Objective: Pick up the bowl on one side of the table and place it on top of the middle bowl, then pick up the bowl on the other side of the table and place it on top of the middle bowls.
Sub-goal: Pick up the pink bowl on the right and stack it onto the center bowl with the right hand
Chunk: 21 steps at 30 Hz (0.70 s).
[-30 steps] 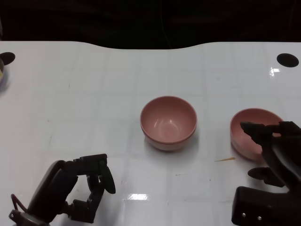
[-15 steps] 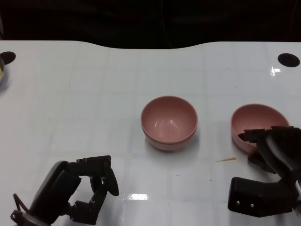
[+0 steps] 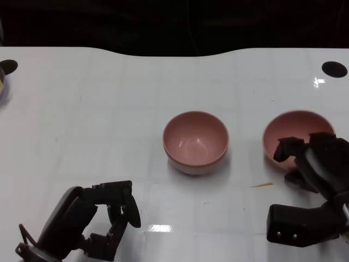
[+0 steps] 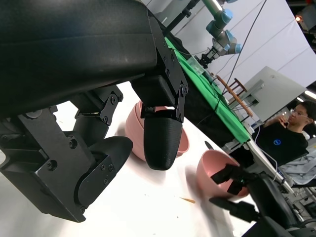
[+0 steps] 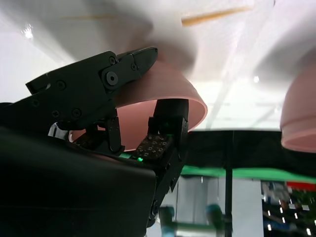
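Right hand (image 3: 310,159) closed on near rim of side bowl (image 3: 294,126), pink, tilted, at table's right; fingers (image 5: 165,143) seen inside bowl, thumb outside. Middle bowl (image 3: 195,141) stood upright at table centre, well apart, open path between. Thin splinter (image 3: 261,185) lay on white table (image 3: 109,109) between bowls. Left hand (image 3: 103,218) held nothing, fingers curled, near front edge. Person (image 4: 289,138) seated beyond table.
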Available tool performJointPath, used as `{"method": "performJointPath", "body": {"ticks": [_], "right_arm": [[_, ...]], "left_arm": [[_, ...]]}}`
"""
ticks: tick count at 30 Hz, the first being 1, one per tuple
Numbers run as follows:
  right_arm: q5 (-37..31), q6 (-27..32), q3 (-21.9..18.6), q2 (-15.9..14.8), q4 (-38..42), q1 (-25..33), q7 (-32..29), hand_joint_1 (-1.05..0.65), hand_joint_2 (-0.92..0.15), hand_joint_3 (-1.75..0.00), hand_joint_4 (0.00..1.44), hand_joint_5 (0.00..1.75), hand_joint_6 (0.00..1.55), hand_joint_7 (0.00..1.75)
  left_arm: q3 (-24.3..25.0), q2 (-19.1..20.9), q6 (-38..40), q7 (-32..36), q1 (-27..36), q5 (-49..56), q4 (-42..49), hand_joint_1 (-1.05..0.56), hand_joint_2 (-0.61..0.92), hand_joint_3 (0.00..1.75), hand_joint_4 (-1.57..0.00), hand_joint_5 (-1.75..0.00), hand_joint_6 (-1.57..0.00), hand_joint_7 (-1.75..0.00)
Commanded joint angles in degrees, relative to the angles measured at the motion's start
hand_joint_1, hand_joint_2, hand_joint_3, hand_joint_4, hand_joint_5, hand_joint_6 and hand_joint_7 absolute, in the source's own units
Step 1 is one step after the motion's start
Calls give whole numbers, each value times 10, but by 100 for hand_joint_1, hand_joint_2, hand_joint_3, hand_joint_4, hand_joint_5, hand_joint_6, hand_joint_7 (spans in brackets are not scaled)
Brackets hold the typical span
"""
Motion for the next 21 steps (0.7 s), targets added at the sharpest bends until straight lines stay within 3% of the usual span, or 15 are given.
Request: {"method": "performJointPath", "body": {"ticks": [1, 2, 3, 5, 11, 21], "right_arm": [[4, -12, -3, -18, -43, -12, -21, -11, -83, -6, 97, 175, 81, 156], [5, -15, -4, -18, -58, -12, -22, -11, -76, -24, 97, 175, 78, 162], [7, -19, -6, -18, -73, -13, -23, -10, -53, -69, 98, 175, 76, 167], [13, -28, -9, -16, -102, -15, -16, -12, -35, -110, 98, 175, 74, 171], [38, -38, -11, 3, -159, -29, 26, -14, -25, -136, 100, 175, 79, 164], [93, -71, -2, 61, -150, -70, 83, -11, -24, -130, 101, 175, 91, 141]], "left_arm": [[4, 6, 5, -3, 8, 1, -10, 5, 27, 159, -88, -175, -86, -150], [4, 6, 5, -3, 9, 1, -10, 4, 26, 159, -88, -175, -86, -150], [3, 6, 6, -4, 9, 1, -10, 4, 26, 159, -88, -175, -86, -150], [3, 6, 6, -5, 8, 0, -9, 5, 26, 159, -88, -175, -86, -150], [3, 5, 11, -4, 7, 2, -10, 5, 26, 159, -88, -175, -86, -150], [0, 7, 10, -14, 7, -7, -6, 5, 27, 160, -88, -175, -86, -150]]}}
